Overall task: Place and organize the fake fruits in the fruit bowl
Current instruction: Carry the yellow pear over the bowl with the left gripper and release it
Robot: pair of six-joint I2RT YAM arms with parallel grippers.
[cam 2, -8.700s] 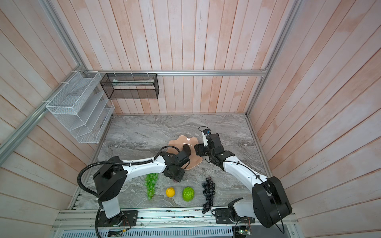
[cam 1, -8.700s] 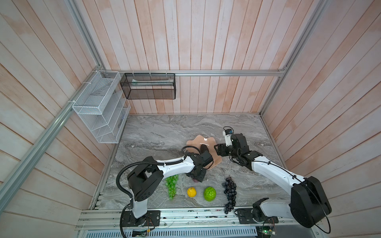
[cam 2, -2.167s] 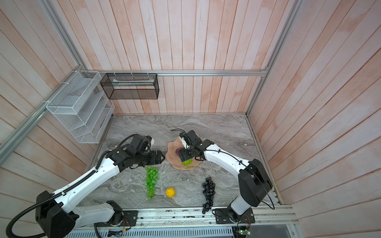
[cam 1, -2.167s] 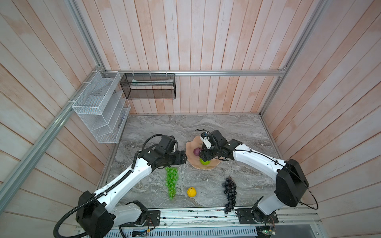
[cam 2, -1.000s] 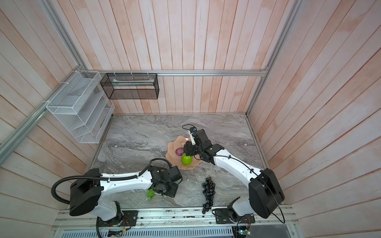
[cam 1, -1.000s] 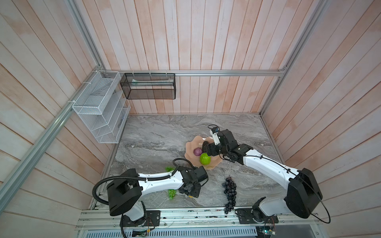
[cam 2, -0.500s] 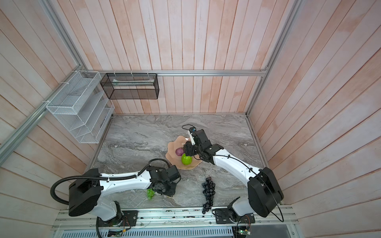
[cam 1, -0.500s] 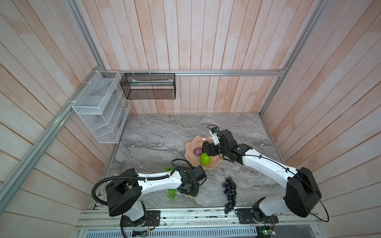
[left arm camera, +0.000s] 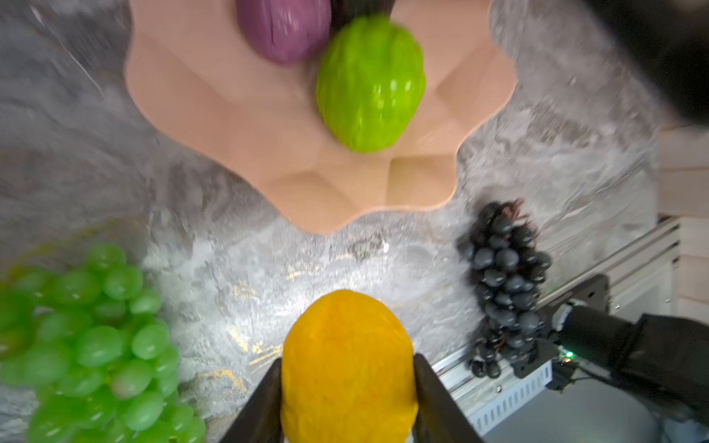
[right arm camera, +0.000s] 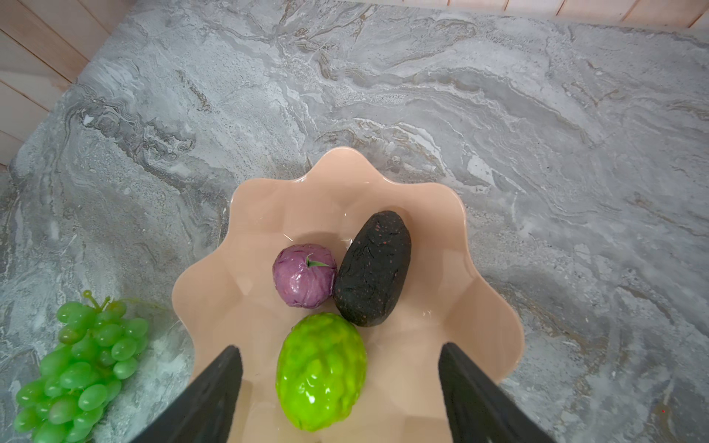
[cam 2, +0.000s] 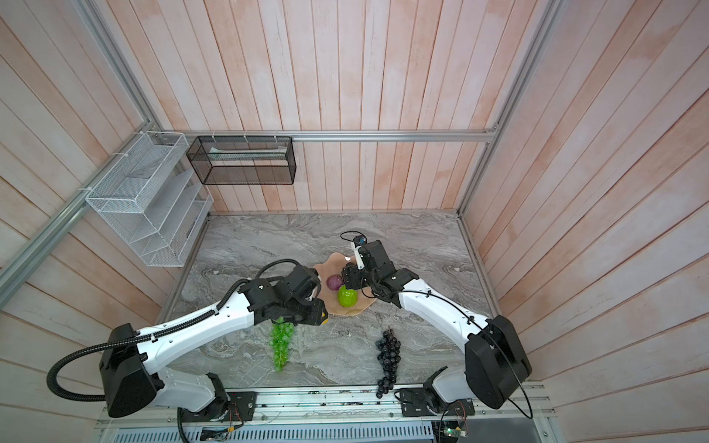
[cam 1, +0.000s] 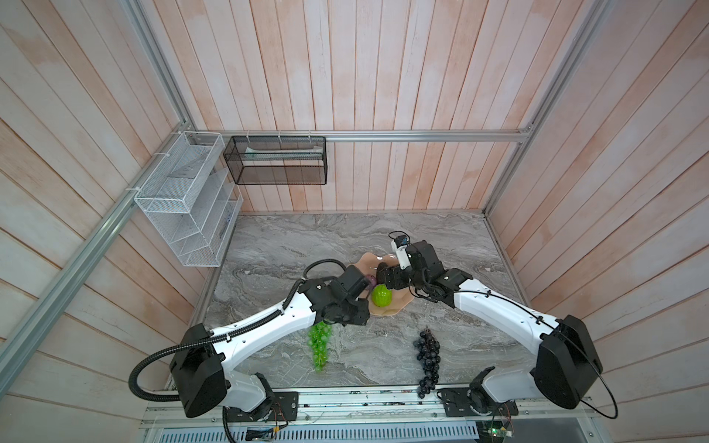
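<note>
Yellow lemon (left arm camera: 345, 345) clamped in my left claw (left arm camera: 347, 362), held above the tabletop (left arm camera: 345, 261) near the fruit bowl (left arm camera: 238, 126) rim. My right claw (right arm camera: 340, 347) stands apart over the bowl, bumpy lime-green fruit (right arm camera: 320, 370) lying directly beneath it.

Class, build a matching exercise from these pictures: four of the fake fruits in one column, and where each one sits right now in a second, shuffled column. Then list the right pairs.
Column 1
1. small yellow lemon
2. bumpy lime-green fruit
3. green grape bunch
4. dark grape bunch

Column 2
A. lying in the fruit bowl
B. on the marble table, top end hidden under the left arm
C. clamped in the left gripper
D. on the marble table, lower end at the front rail

Pairs: 1-C, 2-A, 3-B, 4-D
</note>
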